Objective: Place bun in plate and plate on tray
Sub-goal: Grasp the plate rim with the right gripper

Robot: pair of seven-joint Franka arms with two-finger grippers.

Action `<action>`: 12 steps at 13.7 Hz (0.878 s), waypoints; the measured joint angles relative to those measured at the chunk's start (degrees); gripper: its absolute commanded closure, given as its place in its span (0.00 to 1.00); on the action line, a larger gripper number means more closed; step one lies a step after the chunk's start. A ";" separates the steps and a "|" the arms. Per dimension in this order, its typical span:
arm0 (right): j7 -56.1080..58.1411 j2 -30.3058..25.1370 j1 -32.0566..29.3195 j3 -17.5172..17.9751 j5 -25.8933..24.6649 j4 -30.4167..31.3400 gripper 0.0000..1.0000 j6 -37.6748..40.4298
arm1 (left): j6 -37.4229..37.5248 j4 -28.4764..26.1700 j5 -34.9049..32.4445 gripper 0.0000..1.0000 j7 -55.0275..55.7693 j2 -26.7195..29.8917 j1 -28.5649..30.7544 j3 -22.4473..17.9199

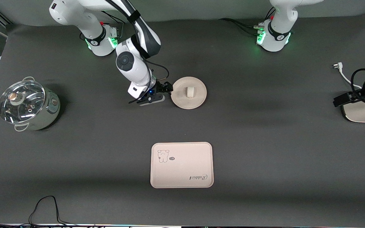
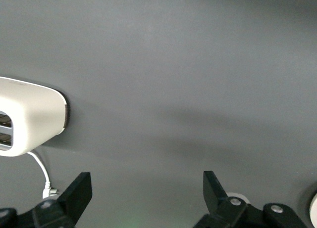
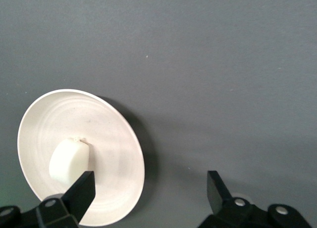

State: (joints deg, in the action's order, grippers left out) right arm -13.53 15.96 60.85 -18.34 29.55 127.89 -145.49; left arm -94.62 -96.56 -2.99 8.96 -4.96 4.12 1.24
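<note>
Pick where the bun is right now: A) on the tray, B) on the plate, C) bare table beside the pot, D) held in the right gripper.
B: the bun sits on the plate, which rests on the table farther from the front camera than the bare tray; the right gripper is open beside the plate's rim, holding nothing.

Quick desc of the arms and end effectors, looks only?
Both arms have glossy white shells with dark grey joint sections, black cables strapped along the links, and green lights glowing at the bases. Right end effector and left end effector have black, wedge-shaped fingers fixed with silver screws.
</note>
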 measured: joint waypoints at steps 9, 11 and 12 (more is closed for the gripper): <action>-2.34 7.45 5.53 0.01 3.84 0.34 0.08 -9.19 | -0.67 -1.06 0.09 0.00 -0.66 -1.82 -3.49 -2.47; -2.54 8.88 6.44 0.02 4.38 0.32 0.13 -10.68 | -0.67 -0.88 0.10 0.00 -0.66 -2.14 -3.71 -2.49; -2.57 9.41 6.88 0.03 4.73 0.32 0.20 -11.70 | -0.67 -0.83 0.10 0.00 -0.67 -2.22 -3.72 -2.51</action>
State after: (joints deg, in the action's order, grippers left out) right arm -16.10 25.37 67.73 -18.31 34.28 128.21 -157.19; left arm -95.29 -97.39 -2.89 8.29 -7.18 0.40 -1.26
